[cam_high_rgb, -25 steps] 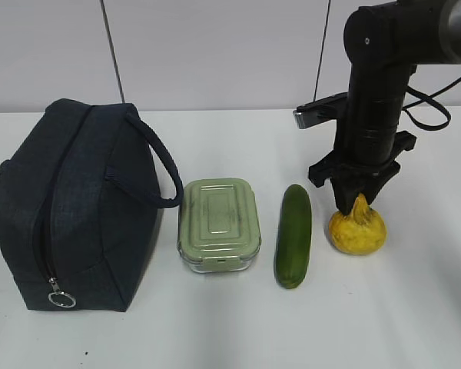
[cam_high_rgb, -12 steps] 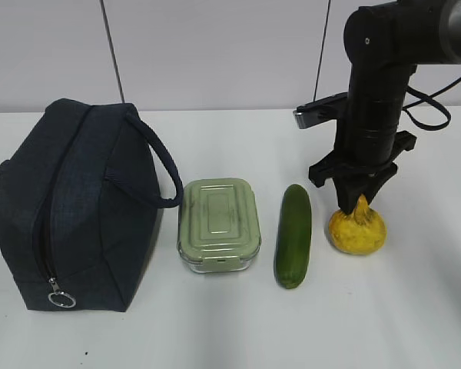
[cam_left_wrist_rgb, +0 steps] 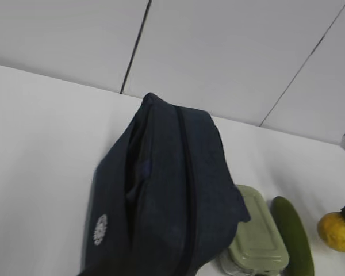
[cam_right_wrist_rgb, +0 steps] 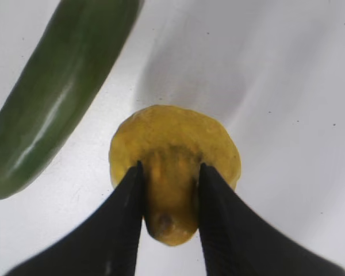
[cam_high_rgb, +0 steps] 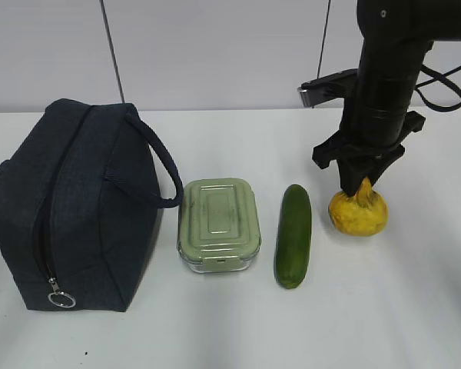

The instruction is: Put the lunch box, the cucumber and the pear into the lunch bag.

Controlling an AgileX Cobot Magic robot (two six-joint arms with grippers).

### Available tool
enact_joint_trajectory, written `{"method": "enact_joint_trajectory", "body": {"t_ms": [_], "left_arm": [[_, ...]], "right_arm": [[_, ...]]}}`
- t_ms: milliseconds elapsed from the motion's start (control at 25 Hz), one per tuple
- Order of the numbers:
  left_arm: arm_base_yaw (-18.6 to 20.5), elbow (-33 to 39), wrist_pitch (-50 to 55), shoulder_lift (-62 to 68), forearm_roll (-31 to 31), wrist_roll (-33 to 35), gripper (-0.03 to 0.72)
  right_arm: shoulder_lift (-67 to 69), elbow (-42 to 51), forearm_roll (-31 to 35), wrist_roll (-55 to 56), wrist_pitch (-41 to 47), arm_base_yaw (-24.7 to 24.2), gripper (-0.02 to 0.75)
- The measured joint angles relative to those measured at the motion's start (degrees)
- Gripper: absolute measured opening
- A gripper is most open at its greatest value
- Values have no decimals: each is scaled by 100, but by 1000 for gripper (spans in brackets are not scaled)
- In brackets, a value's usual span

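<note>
The right gripper (cam_right_wrist_rgb: 168, 198) pinches the narrow knobbly neck of the lumpy yellow-orange pear (cam_high_rgb: 358, 214), probably because that slim top fits its closed-in fingers. The pear hangs at three o'clock of the smooth dark green cucumber (cam_high_rgb: 293, 235); the zipped navy fabric lunch bag (cam_high_rgb: 69, 207) waits at nine o'clock. The left gripper is out of view.

On the table (cam_high_rgb: 238, 330), left to right: lunch bag (cam_high_rgb: 77, 207), lunch box (cam_high_rgb: 219, 224), cucumber (cam_high_rgb: 293, 235); in the right gripper, off the table: pear (cam_high_rgb: 358, 213)

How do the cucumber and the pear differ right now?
The cucumber is long, smooth and dark green; the pear is squat, lumpy and yellow-orange. The cucumber lies free on the table, while the right end effector grips the pear's narrow top.
</note>
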Motion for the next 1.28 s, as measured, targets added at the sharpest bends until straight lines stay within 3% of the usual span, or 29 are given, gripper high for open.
{"method": "enact_joint_trajectory", "body": {"t_ms": [200,480,640,880,1000,1200,1280], "left_arm": [[3,0,-464,1148,-1154,1108,435],[3,0,-1073,2801,-1416,1360,435],[3,-16,-1127,3526,-1920,1944,435],[3,-306,-1377,4250,-2221,2511,429],[3,-381,-1429,4525,-2254,2583,347],[3,-386,-1335,4792,-2303,2663,54],[3,-386,-1311,4806,-2410,2668,1]], "right_arm": [[-80,-206,106,-15,22,0,237],[-80,-756,683,-61,44,0,236],[-80,-1081,1092,-119,68,0,236],[-80,-1473,2123,-481,90,0,236],[-80,-1544,2893,-863,94,0,236],[-80,-1546,4283,-1629,103,24,236],[-80,-1557,4730,-1860,103,100,236]]}}
